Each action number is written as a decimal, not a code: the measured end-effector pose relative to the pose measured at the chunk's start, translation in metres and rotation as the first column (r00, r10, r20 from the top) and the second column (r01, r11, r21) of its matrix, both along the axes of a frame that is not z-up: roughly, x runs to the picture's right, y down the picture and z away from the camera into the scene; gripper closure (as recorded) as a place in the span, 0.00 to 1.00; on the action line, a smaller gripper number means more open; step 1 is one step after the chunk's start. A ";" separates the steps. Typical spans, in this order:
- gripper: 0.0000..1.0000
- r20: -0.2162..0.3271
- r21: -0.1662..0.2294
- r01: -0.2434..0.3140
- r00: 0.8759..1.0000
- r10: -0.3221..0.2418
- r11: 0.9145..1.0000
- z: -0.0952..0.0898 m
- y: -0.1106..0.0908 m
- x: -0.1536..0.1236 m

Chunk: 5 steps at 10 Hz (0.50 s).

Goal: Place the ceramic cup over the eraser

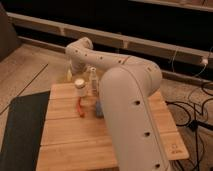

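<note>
I find the gripper (75,70) at the far edge of the wooden surface (70,140), close by the ceramic cup (80,85). I cannot tell its state.

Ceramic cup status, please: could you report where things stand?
Gripper at the table's far-left corner, just above the ceramic cup. Cup upright; eraser partly in sight. White bottle close beside cup, orange stick in front.

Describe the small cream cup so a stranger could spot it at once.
On the wooden table, look near the far left corner, just below the gripper. The cup is short, stubby and cream, left of the taller slim white bottle, behind the orange-red stick.
</note>
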<state>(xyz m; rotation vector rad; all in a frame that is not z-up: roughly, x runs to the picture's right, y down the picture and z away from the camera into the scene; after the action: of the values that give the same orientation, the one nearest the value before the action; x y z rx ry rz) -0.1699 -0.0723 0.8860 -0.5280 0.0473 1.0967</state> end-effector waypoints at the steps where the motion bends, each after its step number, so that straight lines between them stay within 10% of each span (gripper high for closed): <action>1: 0.35 -0.004 -0.009 0.010 1.000 -0.010 1.000 0.004 0.002 0.001; 5: 0.35 -0.014 -0.033 0.050 0.999 -0.050 0.998 0.010 0.009 0.003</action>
<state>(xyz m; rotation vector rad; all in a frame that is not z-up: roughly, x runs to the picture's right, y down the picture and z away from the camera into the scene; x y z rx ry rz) -0.1666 -0.0636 0.8959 -0.5447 0.0912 1.0526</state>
